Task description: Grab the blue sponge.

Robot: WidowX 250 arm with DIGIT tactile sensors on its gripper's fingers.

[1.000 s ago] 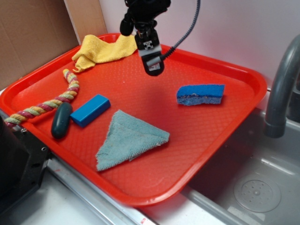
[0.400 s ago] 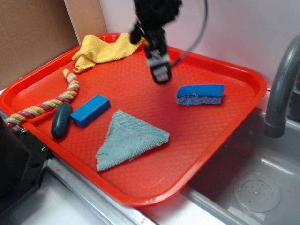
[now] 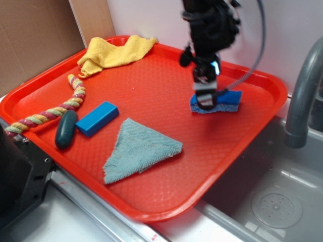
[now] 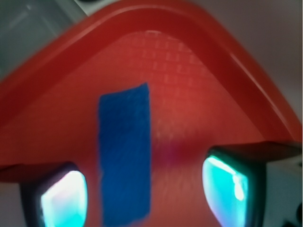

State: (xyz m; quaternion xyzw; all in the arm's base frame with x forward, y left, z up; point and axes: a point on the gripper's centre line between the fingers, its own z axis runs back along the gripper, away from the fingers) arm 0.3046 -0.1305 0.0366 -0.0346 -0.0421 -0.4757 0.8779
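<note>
The blue sponge (image 3: 228, 99) lies on the red tray (image 3: 151, 91) at the right, bright blue on top with a purplish rough layer below. My gripper (image 3: 206, 97) hangs just above its left end and hides part of it. In the wrist view the blue sponge (image 4: 125, 151) runs lengthwise between my two fingertips (image 4: 64, 198), nearer the left one. The gripper (image 4: 144, 194) is open with a wide gap and holds nothing.
On the tray lie a hard blue block (image 3: 97, 118), a dark green oval (image 3: 66, 129), a coloured rope (image 3: 55, 108), a yellow cloth (image 3: 115, 51) and a blue-grey cloth (image 3: 139, 149). A grey tap (image 3: 303, 91) and sink (image 3: 272, 201) stand to the right.
My gripper has moved right and down from the tray's middle back to just over the sponge's left end. Nothing on the tray has moved.
</note>
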